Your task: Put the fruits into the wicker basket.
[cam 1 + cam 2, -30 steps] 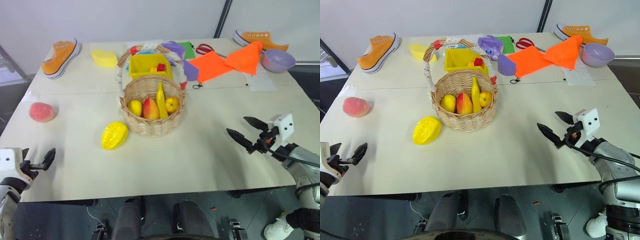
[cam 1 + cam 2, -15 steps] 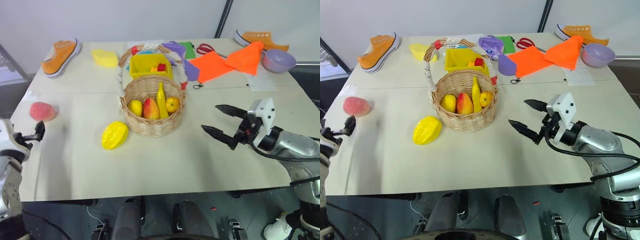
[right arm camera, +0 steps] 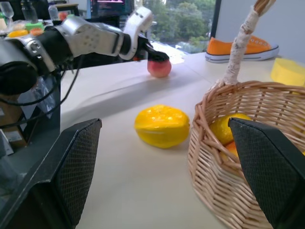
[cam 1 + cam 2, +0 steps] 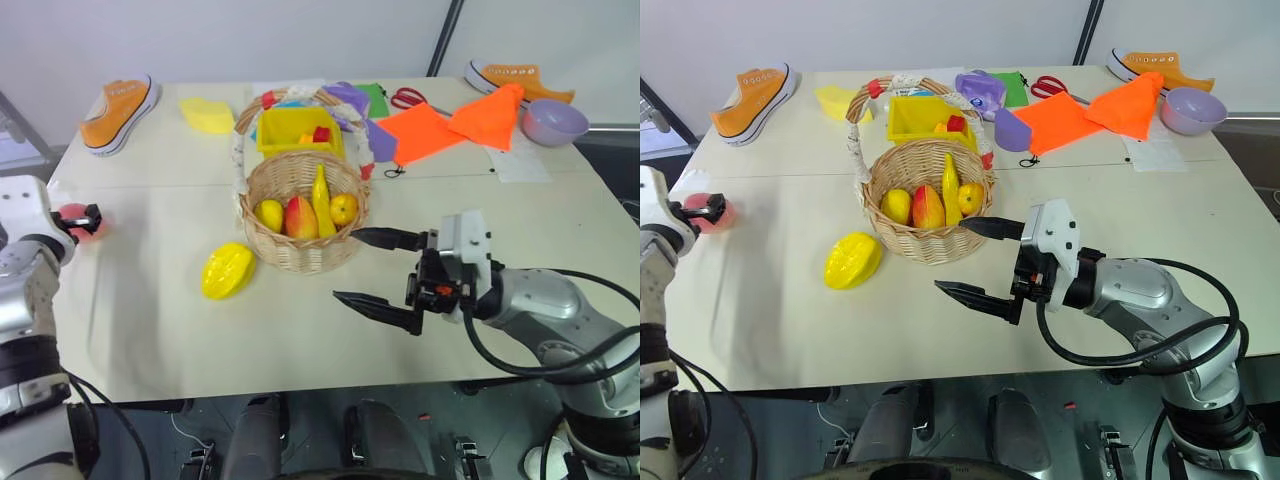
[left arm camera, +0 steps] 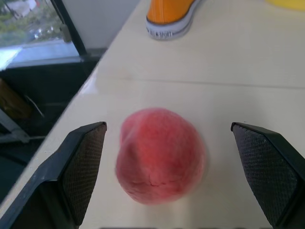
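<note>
A pink-red peach (image 5: 159,162) lies near the table's left edge. My left gripper (image 4: 88,216) is open, one finger on each side of the peach and not touching it. The yellow ridged fruit (image 4: 228,270) lies in front of the wicker basket (image 4: 300,255), to its left. The basket holds a lemon (image 4: 270,215), a mango (image 4: 301,217), a banana (image 4: 321,200) and an orange (image 4: 344,209). My right gripper (image 4: 346,264) is open and empty, just right of the basket's front, pointing left toward the yellow fruit (image 3: 162,126).
A yellow plastic bin (image 4: 298,130) stands right behind the basket. An orange shoe (image 4: 122,112) and a yellow block (image 4: 208,116) sit at the back left. Orange cloths (image 4: 430,130), scissors (image 4: 407,97), a purple bowl (image 4: 556,120) and a second shoe (image 4: 520,78) fill the back right.
My left gripper has risen and moved forward until it brackets the peach. My right gripper has swung left across the table to the basket's front. Both stay open.
</note>
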You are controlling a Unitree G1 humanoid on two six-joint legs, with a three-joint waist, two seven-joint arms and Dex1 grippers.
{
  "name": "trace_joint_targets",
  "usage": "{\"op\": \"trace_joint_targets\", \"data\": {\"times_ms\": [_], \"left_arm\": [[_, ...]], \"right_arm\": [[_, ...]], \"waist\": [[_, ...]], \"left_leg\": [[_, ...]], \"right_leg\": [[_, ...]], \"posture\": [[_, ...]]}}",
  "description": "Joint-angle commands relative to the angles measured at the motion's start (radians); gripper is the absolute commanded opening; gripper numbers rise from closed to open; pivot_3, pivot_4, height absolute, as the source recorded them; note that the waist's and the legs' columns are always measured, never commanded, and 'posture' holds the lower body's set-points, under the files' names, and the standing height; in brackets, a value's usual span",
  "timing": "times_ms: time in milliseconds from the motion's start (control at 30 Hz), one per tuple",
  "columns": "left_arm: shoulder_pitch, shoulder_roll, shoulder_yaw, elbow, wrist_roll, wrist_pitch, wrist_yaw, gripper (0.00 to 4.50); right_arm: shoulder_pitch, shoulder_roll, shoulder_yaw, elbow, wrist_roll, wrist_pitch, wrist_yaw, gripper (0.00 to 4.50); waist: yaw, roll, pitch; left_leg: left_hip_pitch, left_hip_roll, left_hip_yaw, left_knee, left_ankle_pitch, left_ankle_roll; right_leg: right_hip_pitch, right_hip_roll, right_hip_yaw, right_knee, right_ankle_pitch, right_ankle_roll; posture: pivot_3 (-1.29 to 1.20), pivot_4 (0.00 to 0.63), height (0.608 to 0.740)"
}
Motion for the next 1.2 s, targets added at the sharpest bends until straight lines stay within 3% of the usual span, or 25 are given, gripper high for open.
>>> {"op": "trace_joint_targets", "data": {"times_ms": [33,300,467,567,733,867,933,1067,1200], "left_arm": [[-0.077,0.038,-0.02,0.103,0.035,-0.04,-0.004,4.5],[-0.156,0.036,-0.059,0.262,0.065,-0.082,-0.014,4.5],[-0.172,0.037,-0.065,0.29,0.067,-0.081,-0.006,2.85],[-0.165,0.041,-0.066,0.265,0.07,-0.097,-0.013,2.68],[-0.008,-0.001,0.02,-0.17,-0.147,-0.139,-0.252,2.68],[0.251,0.046,0.032,-0.658,-0.477,0.027,-0.559,2.68],[0.303,0.08,0.019,-0.776,-0.568,0.087,-0.613,2.68],[0.269,0.124,-0.101,-0.873,-0.588,0.166,-0.601,2.68],[0.035,0.034,-0.317,-0.828,-0.49,0.239,-0.454,2.68]], "right_arm": [[0.007,0.005,0.006,-0.038,-0.006,-0.037,0.006,4.43],[0.057,0.009,0.032,-0.036,-0.059,-0.099,0.009,4.43],[0.069,0.009,0.036,-0.042,-0.071,-0.115,0.002,4.5],[0.062,0.007,0.032,-0.046,-0.071,-0.113,-0.009,4.5],[0.04,-0.01,0.014,-0.022,-0.078,-0.109,-0.013,4.5],[0.006,-0.017,-0.023,0.023,-0.069,-0.099,-0.015,4.5],[-0.007,-0.026,-0.028,0.047,-0.079,-0.1,-0.006,4.5],[-0.03,-0.034,-0.024,0.084,-0.089,-0.106,0.009,4.5],[-0.072,-0.02,-0.02,0.107,-0.086,-0.102,-0.001,4.5]], "waist": [[0.001,-0.002,0.0],[0.0,-0.003,-0.001],[0.001,-0.004,-0.001],[0.0,-0.004,-0.001],[-0.001,-0.006,0.0],[-0.009,-0.005,0.0],[-0.008,-0.004,0.0],[0.0,-0.001,-0.001],[0.008,0.0,-0.001]], "left_leg": [[0.0,0.0,0.0,0.0,0.0,0.0],[0.0,0.0,0.0,0.0,0.0,0.0],[0.0,0.0,0.0,0.001,0.0,0.0],[0.0,0.0,0.0,0.001,0.0,0.0],[-0.001,0.0,0.0,0.001,0.0,0.0],[0.0,0.0,0.0,0.0,0.0,-0.001],[0.001,0.0,0.0,0.0,0.0,-0.001],[0.002,0.0,-0.001,0.0,0.0,-0.001],[0.001,-0.001,-0.001,0.001,0.0,0.0]], "right_leg": [[0.0,0.0,0.0,0.0,0.0,0.0],[0.0,0.0,-0.001,0.0,0.0,0.001],[0.0,0.0,-0.001,0.001,0.0,0.001],[0.0,0.0,-0.001,0.001,0.0,0.001],[0.0,-0.001,-0.001,0.001,0.0,0.001],[0.001,-0.003,0.0,-0.001,0.0,0.0],[0.001,-0.003,0.0,-0.001,0.0,-0.001],[0.003,-0.003,-0.002,-0.001,-0.002,-0.005],[0.004,-0.003,-0.002,-0.002,-0.001,-0.005]], "posture": [[0.0,0.15,0.729],[0.0,0.15,0.729],[0.0,0.15,0.729],[0.0,0.15,0.729],[0.0,0.15,0.729],[0.0,0.15,0.729],[0.0,0.15,0.729],[0.0,0.15,0.729],[0.0,0.15,0.729]]}}
